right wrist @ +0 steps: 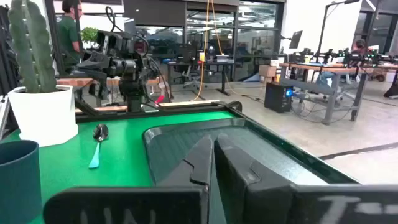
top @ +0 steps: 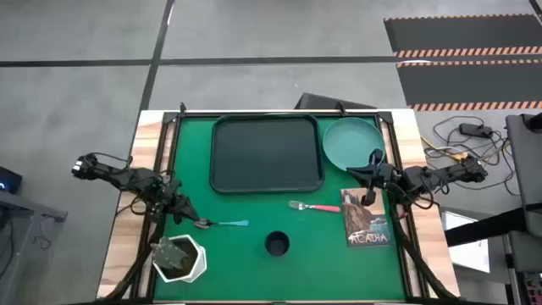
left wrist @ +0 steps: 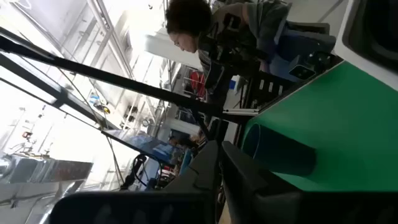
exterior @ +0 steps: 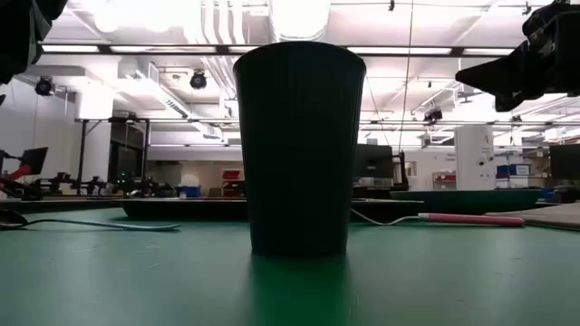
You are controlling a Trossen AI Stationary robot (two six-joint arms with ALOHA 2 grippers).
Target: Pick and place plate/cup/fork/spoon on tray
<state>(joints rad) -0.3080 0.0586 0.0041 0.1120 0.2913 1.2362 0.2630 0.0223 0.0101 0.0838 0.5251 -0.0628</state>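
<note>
On the green mat, left to right: the left gripper (top: 180, 206) hangs clenched and empty just beside the spoon (top: 219, 224), whose silver bowl and light blue handle lie flat. Beyond, the black tray (top: 267, 153), rounded and rimmed, sits bare. Nearer, the dark cylindrical cup (top: 277, 245) stands upright. The pink-handled fork (top: 312, 206) lies midway. At far right, the right gripper (top: 369, 176), clenched and empty, overlaps the teal plate (top: 351, 141), hiding part of its rim.
</note>
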